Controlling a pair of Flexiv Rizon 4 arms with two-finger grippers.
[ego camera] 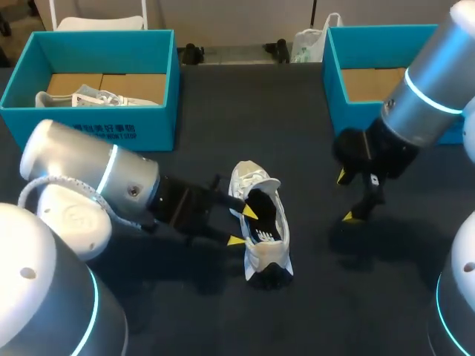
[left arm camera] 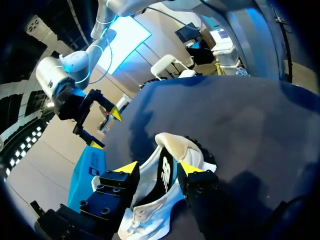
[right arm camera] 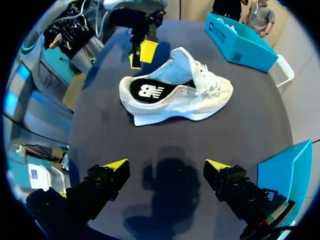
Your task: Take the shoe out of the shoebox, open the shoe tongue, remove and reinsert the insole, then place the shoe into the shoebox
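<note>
At mid-table [ego camera: 223, 133], out of both boxes: shoe [right arm camera: 175, 95], sole down, opening up, tongue [right arm camera: 182, 57] lifted clear, black insole [right arm camera: 150, 90] exposed inside. Seemingly set this way to leave the opening reachable from above and from the side. Insole seated flat; whether awaiting removal or already reinserted, not possible to tell.

Right at the shoe's side by the collar, left tool [ego camera: 243, 225]: fingers apart, spaced along the shoe's length, one tip over the opening. Contact with the wall not possible to tell; nothing clamped. Probably placed to steady the shoe or reach the insole.

Well apart from the shoe, above bare table, right tool [ego camera: 347, 196]: fingers wide apart, empty, likely kept clear.

At far left, teal shoebox [ego camera: 96, 126] with other shoe [ego camera: 89, 98] inside; at far right, second shoebox [ego camera: 334, 67].
</note>
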